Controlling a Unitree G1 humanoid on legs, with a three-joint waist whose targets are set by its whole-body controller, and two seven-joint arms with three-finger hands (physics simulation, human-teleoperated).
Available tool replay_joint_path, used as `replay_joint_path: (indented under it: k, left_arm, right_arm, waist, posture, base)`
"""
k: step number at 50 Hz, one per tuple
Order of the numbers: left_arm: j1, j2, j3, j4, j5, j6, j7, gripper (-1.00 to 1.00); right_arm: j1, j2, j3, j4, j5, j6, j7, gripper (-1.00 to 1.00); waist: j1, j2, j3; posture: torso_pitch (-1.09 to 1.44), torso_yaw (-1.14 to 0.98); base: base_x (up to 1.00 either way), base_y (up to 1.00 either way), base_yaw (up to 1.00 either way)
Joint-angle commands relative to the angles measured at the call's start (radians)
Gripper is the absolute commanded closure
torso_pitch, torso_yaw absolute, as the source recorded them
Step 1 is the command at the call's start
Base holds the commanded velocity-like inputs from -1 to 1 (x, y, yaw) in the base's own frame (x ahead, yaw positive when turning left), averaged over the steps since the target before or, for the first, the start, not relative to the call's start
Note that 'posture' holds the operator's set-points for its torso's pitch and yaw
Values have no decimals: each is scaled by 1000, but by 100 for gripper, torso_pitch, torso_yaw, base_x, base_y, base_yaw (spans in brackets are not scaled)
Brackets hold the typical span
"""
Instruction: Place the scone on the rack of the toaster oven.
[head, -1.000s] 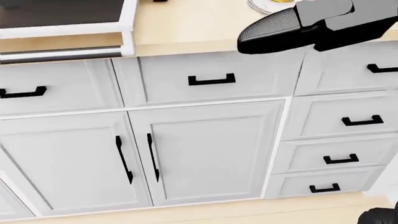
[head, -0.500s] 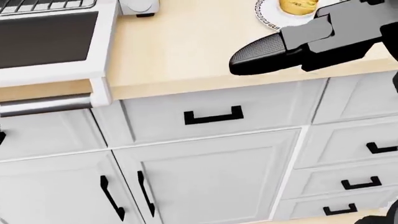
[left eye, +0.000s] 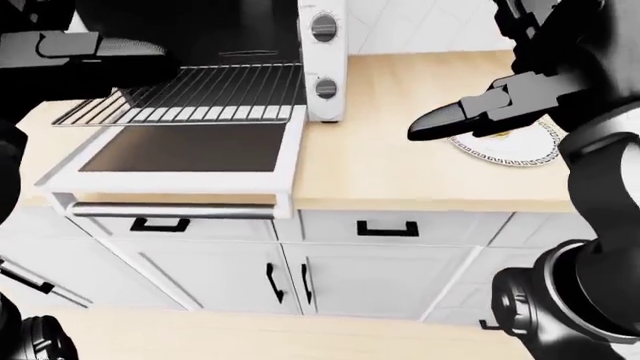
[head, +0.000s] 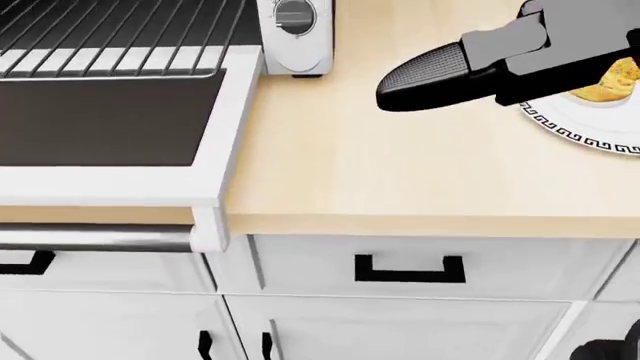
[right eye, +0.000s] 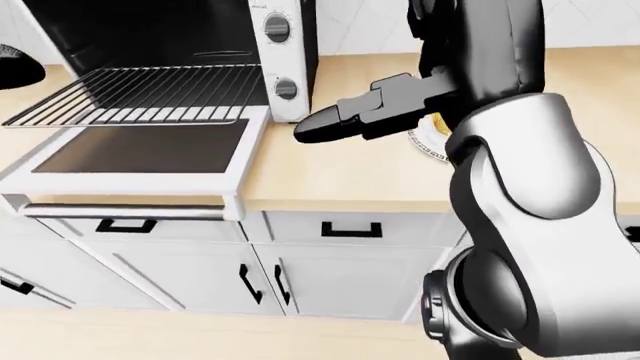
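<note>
The yellow scone (head: 612, 81) lies on a white plate with a black patterned rim (head: 585, 133) at the right of the counter, partly hidden by my right hand. My right hand (head: 425, 79) hovers over the plate's left side with a finger stretched out to the left, open and empty. The white toaster oven (left eye: 323, 60) stands at the upper left with its door (left eye: 180, 150) folded down and its wire rack (left eye: 200, 90) pulled out, bare. My left hand (left eye: 120, 54) hangs open above the rack's left end.
The light wooden counter (head: 400, 180) runs across the view. The oven door overhangs its near edge. White drawers and cabinet doors with black handles (head: 410, 268) sit below. My right arm (right eye: 510, 172) fills the right of the right-eye view.
The camera has tilted up: the cabinets slid down the picture and the counter, oven door, rack and plate came into view. My right hand stays at the upper right.
</note>
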Motion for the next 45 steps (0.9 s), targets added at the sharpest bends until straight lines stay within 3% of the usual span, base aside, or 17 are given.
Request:
replay_joint_path:
  k: [1,3,6,10,11,13,17,20,29,30,31,35,36,37,39,41,45]
  left_arm:
    - [-30,17,16,-13,-1,-34,2,-100]
    - [-24,11,10,-15,5,-40,1,-100]
    - [-26,14,15,-13,-1,-36,2,-100]
    - [-15,14,20,-22,-7,-38,6,-100]
    - [-12,15,23,-22,-9,-39,6,-100]
    - [-11,18,23,-21,-12,-41,7,-100]
    - [4,13,21,-27,-4,-49,3,-100]
    - [-1,17,24,-25,-9,-46,7,-100]
    - [7,22,28,-32,-25,-47,18,-100]
    - [9,20,25,-31,-22,-50,17,-100]
    - [11,20,25,-31,-20,-51,15,-100]
    - [3,22,21,-27,-21,-50,18,-100]
    - [4,19,20,-27,-19,-51,18,-100]
    - [3,19,20,-27,-18,-51,17,-100]
    - [3,22,23,-24,-18,-51,13,-100]
    - [16,16,25,-28,-11,-56,9,-100]
    - [23,13,30,-33,-9,-55,7,-100]
  right_arm:
    - [-28,-11,-27,-16,-21,-35,-2,-100]
    - [-28,-5,-23,-12,-24,-35,0,-100]
    - [-44,-6,-26,-11,-26,-23,5,-100]
    - [-32,0,-21,-18,-33,-26,5,-100]
    - [-29,1,-21,-17,-35,-29,6,-100]
    - [-20,5,-11,-14,-41,-40,7,-100]
    - [-21,8,-15,-19,-48,-33,12,-100]
    - [-17,14,-14,-22,-53,-34,11,-100]
    - [-15,26,-16,-28,-60,-38,18,-100]
    - [-19,28,-18,-27,-59,-37,18,-100]
    - [-21,27,-16,-25,-59,-36,18,-100]
    - [-31,21,-21,-20,-55,-30,21,-100]
    - [-32,19,-19,-25,-55,-25,21,-100]
    - [-37,16,-20,-25,-55,-22,21,-100]
    - [-36,11,-22,-20,-56,-27,23,-100]
    - [-35,7,-26,-22,-57,-23,23,-100]
    - [-31,-1,-29,-29,-56,-11,27,-100]
  waist:
    - [-7,11,-25]
    - [-6,-10,-4]
    - [7,-53,-10]
    - [2,-19,-12]
    - [0,-19,-35]
    - [-2,-15,-5]
    - [-8,-3,-12]
    - [-20,49,5]
    - [-23,1,-13]
    - [-19,8,-41]
    - [-10,3,-11]
    - [-3,8,-4]
    - [-3,-2,27]
    - [-3,-2,0]
    - [-3,-45,-6]
    - [-3,-18,-5]
    - [-6,-21,2]
  posture:
    - [0,0]
    - [0,0]
    - [0,0]
    - [0,0]
    - [0,0]
    - [0,0]
    - [0,0]
    - [0,0]
    - [0,0]
    - [0,0]
    - [0,0]
    - [0,0]
    - [0,0]
    - [0,0]
    - [0,0]
    - [0,0]
    - [0,0]
  base:
    - [6,19,0]
    - [3,3,0]
    - [0,0,0]
    - [1,0,0]
    - [23,0,0]
    - [25,0,0]
    - [25,0,0]
    - [18,0,0]
    - [0,0,0]
    - [26,0,0]
    - [26,0,0]
    - [40,0,0]
    - [0,0,0]
    - [0,0,0]
    - [0,0,0]
    - [0,0,0]
    - [0,0,0]
